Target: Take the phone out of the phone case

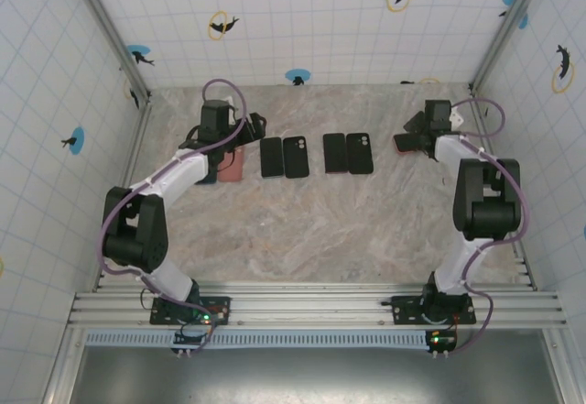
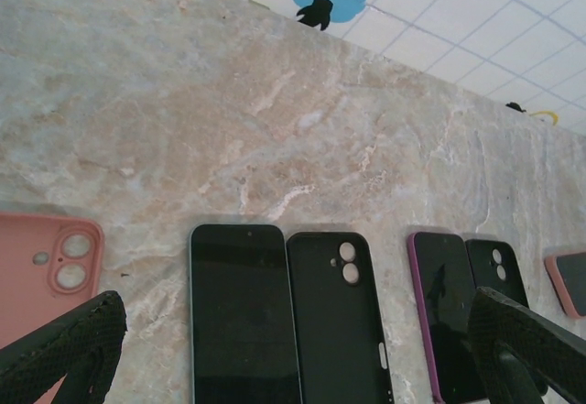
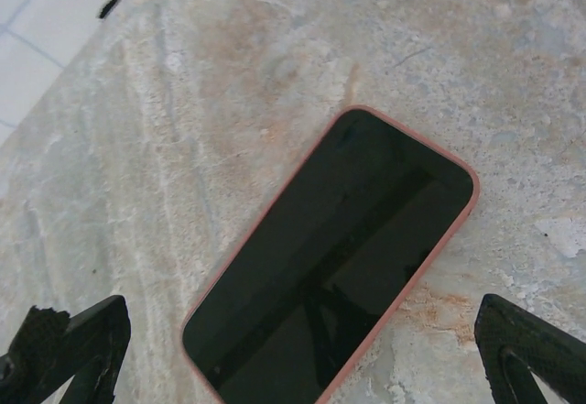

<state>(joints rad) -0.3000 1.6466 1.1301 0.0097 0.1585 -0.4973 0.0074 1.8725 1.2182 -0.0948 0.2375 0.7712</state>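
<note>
Marbled tabletop bears the pink-cased phone, frame centre, beneath the spread right gripper; left gripper equally spread. Likely slick glass, pliable rim: pinch long edges.

Bright, even light; soft shadows — sharp

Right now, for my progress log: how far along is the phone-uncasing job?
Looks partly done: black phone and purple-edged phone lie beside empty black cases. In hand: nothing; open right gripper hovers over the pink-cased phone. Remaining: getting that phone out of its case.
</note>
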